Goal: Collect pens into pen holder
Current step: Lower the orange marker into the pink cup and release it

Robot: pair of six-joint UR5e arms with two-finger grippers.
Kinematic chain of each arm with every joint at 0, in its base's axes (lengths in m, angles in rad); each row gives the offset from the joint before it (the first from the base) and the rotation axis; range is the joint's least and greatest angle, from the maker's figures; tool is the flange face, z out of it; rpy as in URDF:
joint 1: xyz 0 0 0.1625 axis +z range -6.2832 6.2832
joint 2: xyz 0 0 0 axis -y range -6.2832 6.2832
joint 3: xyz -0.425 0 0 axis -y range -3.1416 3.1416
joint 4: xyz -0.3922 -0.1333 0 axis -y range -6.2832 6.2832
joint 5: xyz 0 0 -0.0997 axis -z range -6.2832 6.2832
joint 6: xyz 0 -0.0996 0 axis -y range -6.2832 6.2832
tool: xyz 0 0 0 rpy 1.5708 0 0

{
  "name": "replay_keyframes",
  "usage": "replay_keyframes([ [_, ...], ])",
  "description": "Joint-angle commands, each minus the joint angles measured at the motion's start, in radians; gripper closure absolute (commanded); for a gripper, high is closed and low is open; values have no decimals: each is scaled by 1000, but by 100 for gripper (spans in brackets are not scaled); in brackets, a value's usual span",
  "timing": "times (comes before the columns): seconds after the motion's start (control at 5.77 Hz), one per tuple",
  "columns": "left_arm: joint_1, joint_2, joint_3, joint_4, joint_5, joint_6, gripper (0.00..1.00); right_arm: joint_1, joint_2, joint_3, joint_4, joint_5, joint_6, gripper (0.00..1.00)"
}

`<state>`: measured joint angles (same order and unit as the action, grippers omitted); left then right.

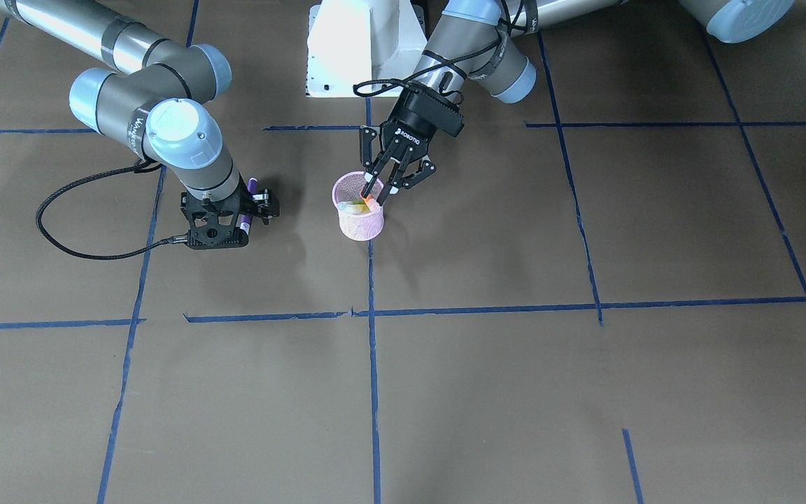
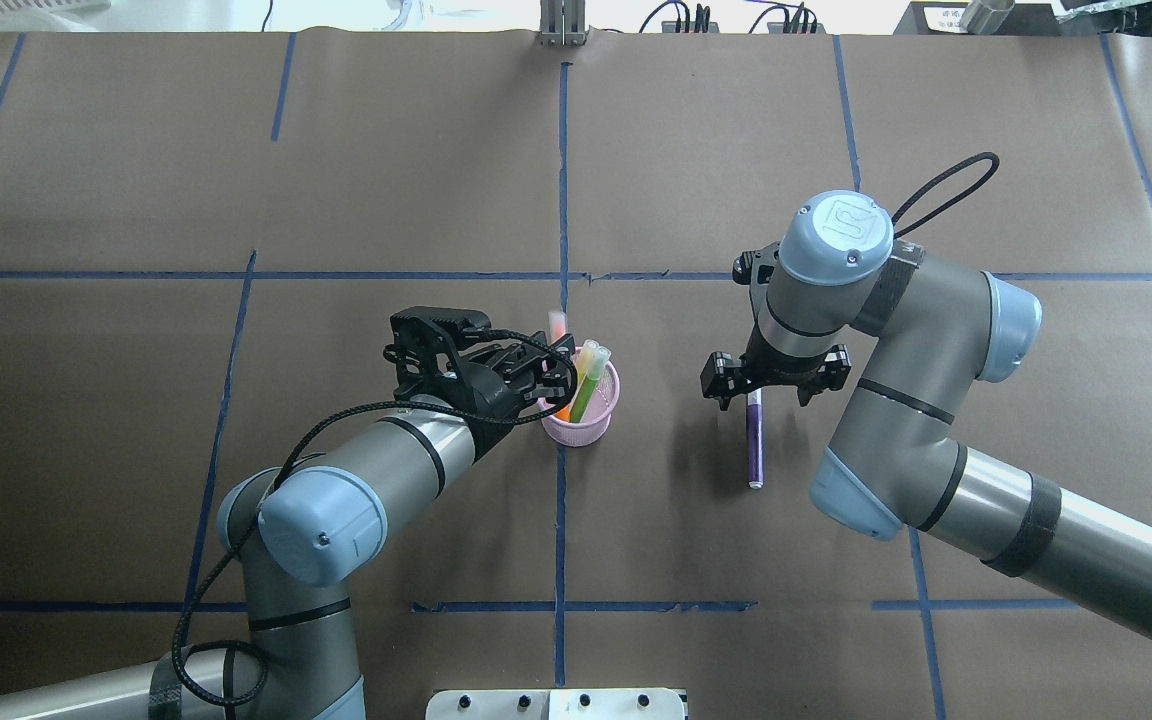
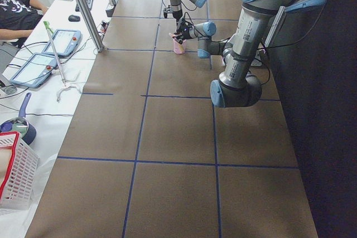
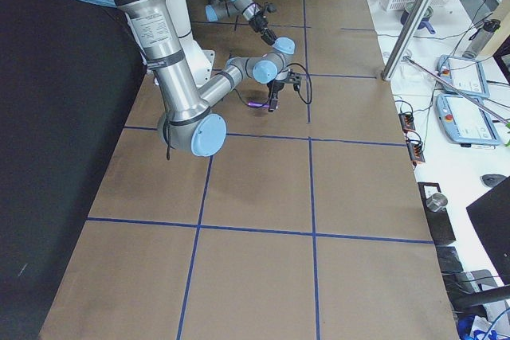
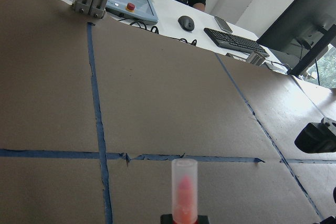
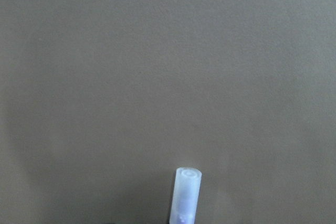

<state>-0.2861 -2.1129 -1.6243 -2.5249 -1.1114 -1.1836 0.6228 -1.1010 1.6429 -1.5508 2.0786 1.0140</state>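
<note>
Four pens and one holder is my count, anyone else? Going left to right: the left arm (image 2: 406, 450) comes in from the near left corner, elbow bent low. Its forearm angles out toward the middle of the table (image 2: 336, 150). The wrist is tipped so the left gripper (image 1: 377, 194) leans over the left side of the pink mesh pen holder (image 2: 576, 430). — tapegrid

Yep, four. That gripper's fingers are loosening around the orange pen (image 2: 558, 327). It stands nearly upright, lower end down inside the cup, pale cap poking up past the rim. On the left wrist cam you get that cap dead centre at the bottom edge. Two more stand in the holder, leaning off to the right: a green pen (image 2: 584, 395) and a yellowish pen (image 1: 352, 207). The holder itself sits upright on the blue tape line (image 2: 561, 520) that runs near to far down the middle. — meshcup

And the right side? — tapegrid

The right arm (image 2: 896, 400) comes in from the near right corner, long forearm running far and left. Its wrist is folded over so the right gripper (image 2: 758, 388) points straight down at the table. The purple pen (image 2: 755, 445) lies flat on the paper, well to the right of the holder, pointing near to far, with its far end under that gripper. The fingers are just straddling it, not pinching it. The wrist blocks them from above but the front view shows them apart. — meshcup
</note>
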Motion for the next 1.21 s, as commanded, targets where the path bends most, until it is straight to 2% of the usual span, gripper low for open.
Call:
replay_keyframes([
  [0.0,1,-1,-5,0,-1,1,0,0,3,0,0,2,0,0],
  [0.52,-13,13,-60,14,-16,5,0,-5,1,-3,0,5,18,0],
  [0.69,-72,13,-66,75,-94,9,0,-6,0,-2,0,17,18,0],
  [1.04,-306,16,-95,310,-502,9,0,-6,0,-3,0,20,18,1],
])
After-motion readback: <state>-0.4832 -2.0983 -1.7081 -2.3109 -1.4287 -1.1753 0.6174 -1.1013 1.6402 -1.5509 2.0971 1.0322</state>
